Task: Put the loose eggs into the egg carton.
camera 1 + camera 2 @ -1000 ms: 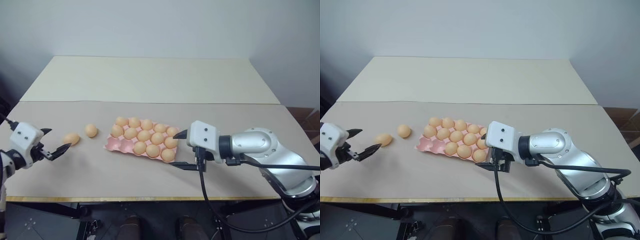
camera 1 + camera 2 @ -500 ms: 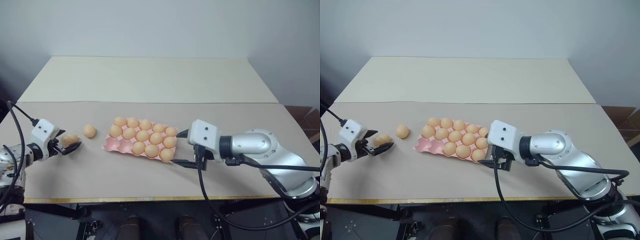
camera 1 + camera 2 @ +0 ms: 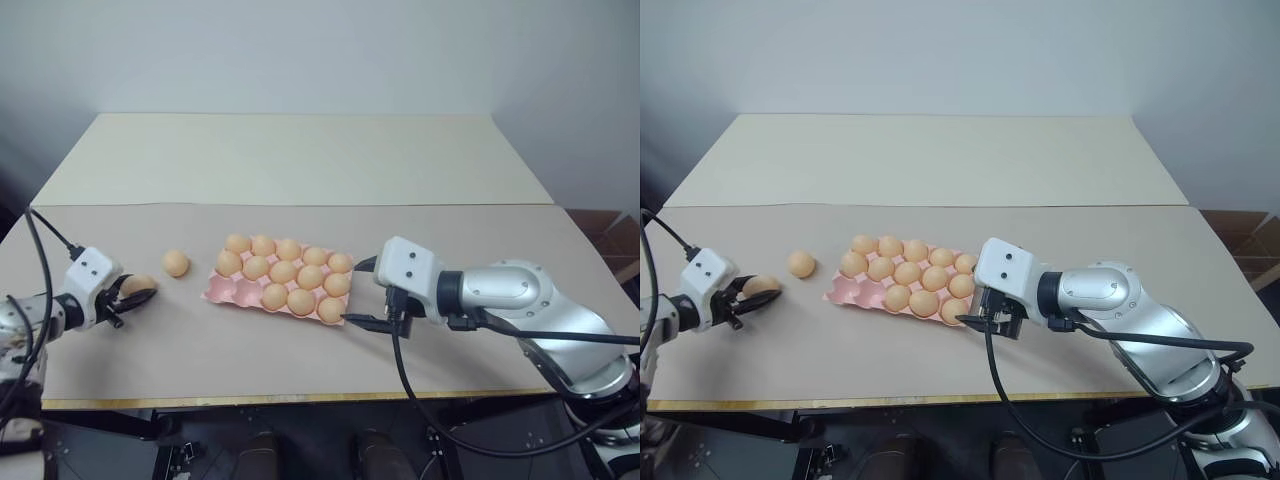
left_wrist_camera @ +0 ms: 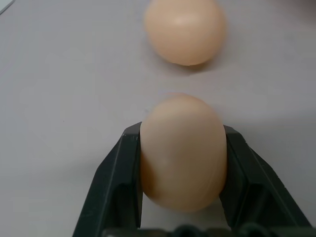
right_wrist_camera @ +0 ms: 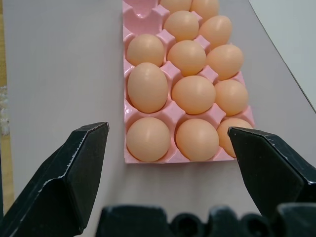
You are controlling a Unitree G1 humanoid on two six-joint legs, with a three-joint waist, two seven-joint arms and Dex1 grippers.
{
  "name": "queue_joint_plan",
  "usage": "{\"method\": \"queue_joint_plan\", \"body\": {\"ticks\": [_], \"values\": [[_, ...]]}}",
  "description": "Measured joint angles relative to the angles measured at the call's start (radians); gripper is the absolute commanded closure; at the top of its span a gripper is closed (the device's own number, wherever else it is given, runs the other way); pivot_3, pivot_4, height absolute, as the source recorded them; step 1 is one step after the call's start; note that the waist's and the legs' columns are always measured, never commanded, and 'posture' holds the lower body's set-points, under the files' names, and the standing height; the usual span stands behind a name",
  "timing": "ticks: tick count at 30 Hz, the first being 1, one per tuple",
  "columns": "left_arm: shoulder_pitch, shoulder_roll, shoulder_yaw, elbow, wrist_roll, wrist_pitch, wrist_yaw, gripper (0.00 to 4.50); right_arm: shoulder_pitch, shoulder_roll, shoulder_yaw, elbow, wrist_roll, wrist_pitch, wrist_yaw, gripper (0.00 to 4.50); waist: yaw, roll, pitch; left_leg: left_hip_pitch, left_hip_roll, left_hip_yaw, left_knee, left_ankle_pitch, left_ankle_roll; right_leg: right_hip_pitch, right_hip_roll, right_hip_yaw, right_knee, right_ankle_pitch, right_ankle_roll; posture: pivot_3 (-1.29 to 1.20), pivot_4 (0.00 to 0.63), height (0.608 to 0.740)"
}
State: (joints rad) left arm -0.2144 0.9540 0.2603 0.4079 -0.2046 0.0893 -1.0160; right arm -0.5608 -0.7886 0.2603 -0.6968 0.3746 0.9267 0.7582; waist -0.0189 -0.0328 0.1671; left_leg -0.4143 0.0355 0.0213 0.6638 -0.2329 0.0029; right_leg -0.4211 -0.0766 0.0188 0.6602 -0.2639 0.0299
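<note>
holding one egg (image 4: 183, 152) on the table, the left gripper (image 3: 128, 298) is clamped; right gripper (image 5: 170, 173) gapes by the carton (image 3: 222, 292). thirteen cups filled, another egg (image 3: 176, 263) waits nearby.

Pale orange-tan egg (image 4: 183, 153) between the black fingers (image 4: 114, 187) of the left gripper (image 3: 128, 298); a matching egg (image 3: 176, 263) just beyond it on the plain beige table (image 3: 300, 160); pink egg carton (image 5: 143, 15) ahead of the black-fingered right gripper (image 5: 168, 163)
</note>
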Motion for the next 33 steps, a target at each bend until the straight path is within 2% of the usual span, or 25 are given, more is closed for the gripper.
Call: {"method": "queue_joint_plan", "body": {"ticks": [5, 7, 10, 17, 21, 27, 29, 32, 33], "values": [[0.077, 0.046, 0.155, -0.256, -0.204, 0.101, -0.138, 2.83, 0.013, -0.005, -0.003, -0.012, 0.001, 0.003, -0.009, 0.0, 0.01, 0.0, 0.0, 0.0, -0.001, -0.002, 0.001, 0.0, 0.0, 0.001, -0.001, 0.0, 0.001, 0.0, 0.0, 0.0, 0.15, 0.74], [0.062, 0.02, 0.177, -0.324, -0.31, 0.128, -0.197, 2.83, 0.014, -0.005, -0.004, -0.019, 0.001, 0.004, -0.015, 0.0, 0.012, 0.0, 0.0, 0.0, -0.001, 0.0, 0.003, 0.0, 0.0, 0.002, -0.001, 0.0, 0.001, 0.0, 0.0, 0.0, 0.15, 0.74], [0.008, -0.064, 0.153, -0.345, -0.377, 0.131, -0.24, 2.83, 0.018, -0.011, -0.016, -0.028, 0.001, 0.014, -0.02, 0.0, 0.012, 0.0, 0.0, 0.0, -0.002, 0.002, 0.003, 0.0, 0.0, 0.002, 0.0, -0.001, 0.001, 0.0, 0.0, 0.0, 0.15, 0.74], [-0.133, -0.231, -0.03, -0.305, -0.368, 0.112, -0.277, 2.83, 0.017, -0.025, -0.065, -0.064, 0.004, 0.045, -0.043, 0.0, 0.008, 0.0, 0.0, -0.001, -0.002, 0.002, 0.004, 0.0, 0.0, 0.002, 0.001, -0.001, 0.002, 0.0, 0.0, 0.0, 0.15, 0.74], [-0.213, -0.278, -0.103, -0.214, -0.316, 0.064, -0.306, 2.83, 0.02, -0.027, -0.097, -0.092, 0.01, 0.079, -0.061, 0.0, 0.007, 0.0, 0.0, -0.001, -0.001, 0.002, 0.004, 0.0, 0.0, 0.001, 0.002, -0.001, 0.003, 0.0, 0.0, 0.0, 0.15, 0.74], [-0.287, -0.288, -0.151, -0.109, -0.271, 0.02, -0.354, 2.83, 0.028, -0.022, -0.116, -0.123, 0.023, 0.118, -0.1, 0.0, 0.004, 0.0, 0.0, -0.001, -0.001, 0.002, 0.004, 0.0, 0.0, 0.001, 0.002, -0.001, 0.002, 0.0, 0.0, 0.0, 0.15, 0.74], [-0.296, -0.288, -0.165, -0.083, -0.268, 0.019, -0.38, 2.16, 0.028, -0.017, -0.117, -0.128, 0.026, 0.125, -0.114, 0.0, 0.005, 0.0, 0.0, -0.001, -0.002, 0.002, 0.004, 0.0, 0.0, 0.001, 0.002, -0.001, 0.002, 0.0, 0.0, 0.0, 0.15, 0.74], [-0.304, -0.293, -0.181, -0.052, -0.258, 0.0, -0.405, 1.4, 0.029, -0.016, -0.117, -0.133, 0.029, 0.129, -0.131, 0.0, 0.006, 0.0, 0.0, -0.001, -0.002, 0.002, 0.005, 0.0, 0.0, 0.001, 0.002, -0.001, 0.002, 0.0, 0.0, 0.0, 0.15, 0.74], [-0.309, -0.298, -0.181, -0.044, -0.258, -0.006, -0.41, 1.0, 0.029, -0.016, -0.117, -0.135, 0.03, 0.129, -0.133, 0.0, 0.006, 0.0, 0.0, -0.001, -0.002, 0.002, 0.005, 0.0, 0.0, 0.001, 0.002, -0.001, 0.002, 0.0, 0.0, 0.0, 0.15, 0.74]]}}
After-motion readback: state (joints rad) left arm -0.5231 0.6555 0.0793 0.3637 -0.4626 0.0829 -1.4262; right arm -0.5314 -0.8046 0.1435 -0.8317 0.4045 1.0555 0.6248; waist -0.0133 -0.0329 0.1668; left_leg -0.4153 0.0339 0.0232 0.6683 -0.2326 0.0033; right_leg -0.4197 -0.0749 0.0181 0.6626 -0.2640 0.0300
